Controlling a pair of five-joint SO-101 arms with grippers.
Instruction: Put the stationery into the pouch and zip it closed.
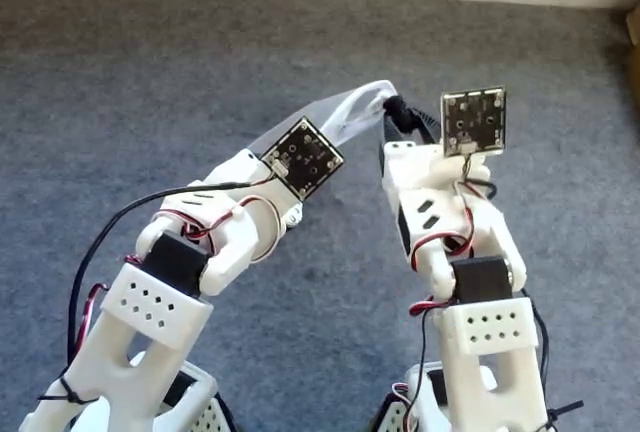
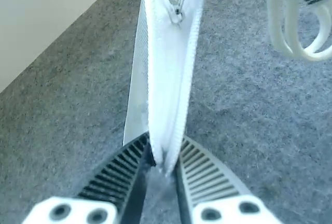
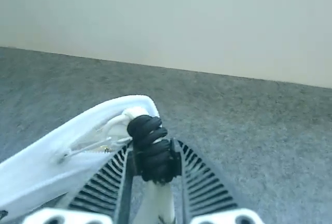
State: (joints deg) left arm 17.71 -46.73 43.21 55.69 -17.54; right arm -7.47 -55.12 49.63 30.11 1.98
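Over the grey carpet (image 1: pixel 120 82), the left gripper (image 2: pixel 165 150) is clamped on one end of the white pouch (image 1: pixel 335 115), pinching its zipper edge, with the slider (image 2: pixel 177 15) farther along. To the right, the pouch's other end carries a black coiled cord (image 3: pixel 150 143), squeezed tight between the jaws of the right gripper (image 3: pixel 153 150)

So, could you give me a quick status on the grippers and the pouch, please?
Left gripper shut on pouch end. Right gripper shut on black cord at other end. Pouch stretched between them. No obstruction seen.
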